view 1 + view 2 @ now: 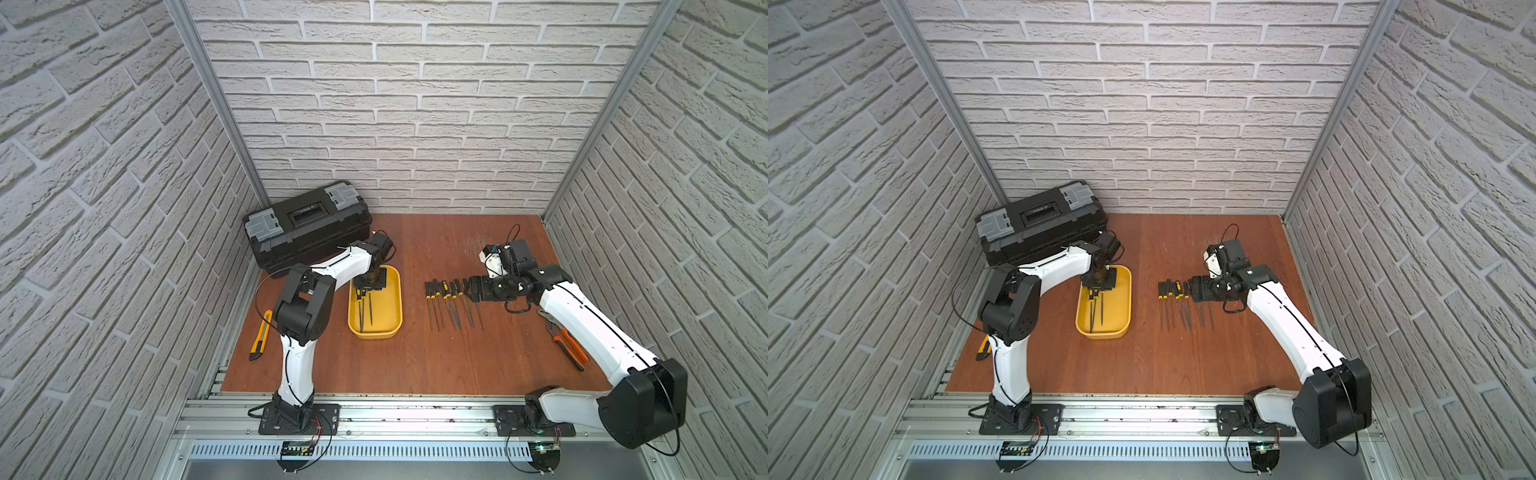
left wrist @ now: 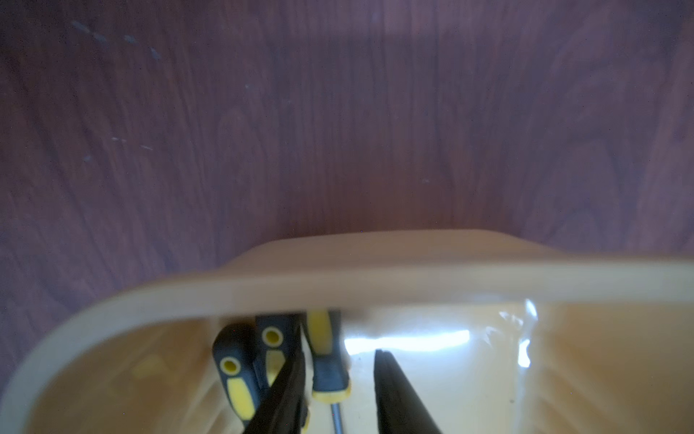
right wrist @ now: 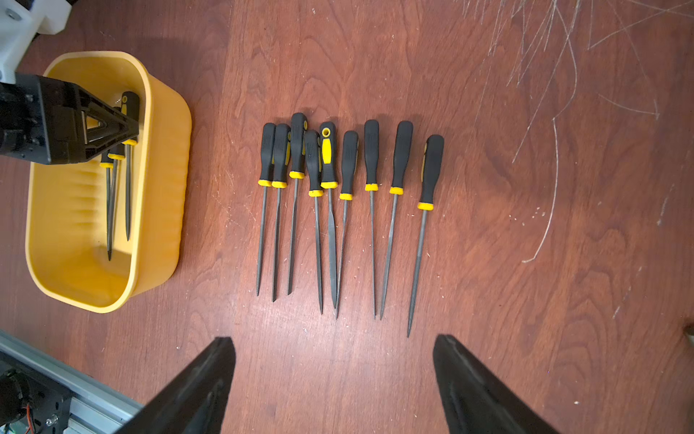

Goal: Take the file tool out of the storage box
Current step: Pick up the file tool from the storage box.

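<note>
Yellow storage box (image 1: 400,299) holds three files (image 3: 130,103); we see the left gripper (image 2: 340,351) down inside it, fingers (image 2: 398,394) set narrow astride one file handle (image 2: 326,360), pinch not confirmable. Right gripper (image 3: 332,338) spread wide, empty. Risk: the crowded neighbour handles (image 2: 231,366) snag and lift too, or off-centre grip slips.

You saw a yellow storage box (image 3: 165,188), black-and-yellow-handled grey files (image 3: 329,161), a reddish wood-grain table (image 3: 488,263) and white brick-patterned walls (image 1: 415,104).

In a top view the left arm (image 1: 297,365) reaches toward 1 o'clock, wrist bent downward, left gripper (image 1: 365,294) narrowly parted. The right arm (image 1: 582,320) stretches toward 10 o'clock, right gripper (image 3: 334,338) spread wide.
</note>
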